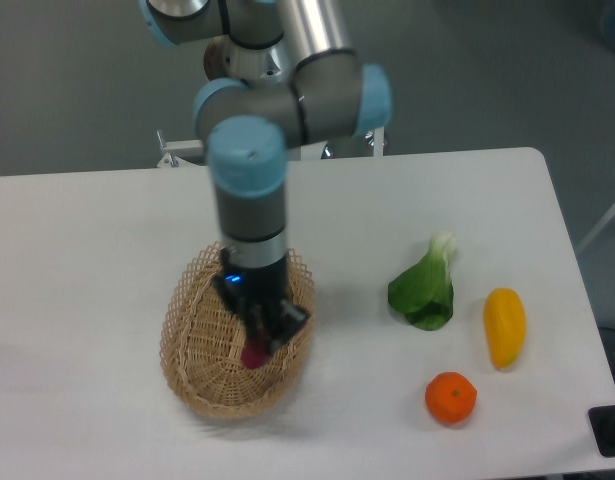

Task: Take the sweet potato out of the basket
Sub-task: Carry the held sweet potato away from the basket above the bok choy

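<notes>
Reddish-purple sweet potato point(254, 354) shows as a small patch directly beneath the gripper point(264, 338), over the right half of the tan wicker basket point(192, 330). Only the lower end of the tuber is visible; the rest is hidden by the dark fingers and the wrist above them. The gripper appears clenched on the sweet potato, with the tuber caught between the fingers, though the contact itself is partly blurred and cannot be confirmed in detail. The arm rises from the gripper in a grey column with a blue cap and crosses the basket's far rim.

Stage of the task, as judged from this view: the grasp looks made, and the sweet potato seems raised off the woven floor, yet it is not clear of the basket outline. Whether it is fully free of the weave or resting lightly on it cannot be told. What remains is to carry the tuber sideways until it stands plainly beyond the scalloped rim, without loss of grip.

Other items lie well apart on the white counter point(87, 240), to the right: a leafy green vegetable point(424, 290), a yellow oblong fruit point(505, 326), and a round orange point(451, 397). None of them touches the basket.
</notes>
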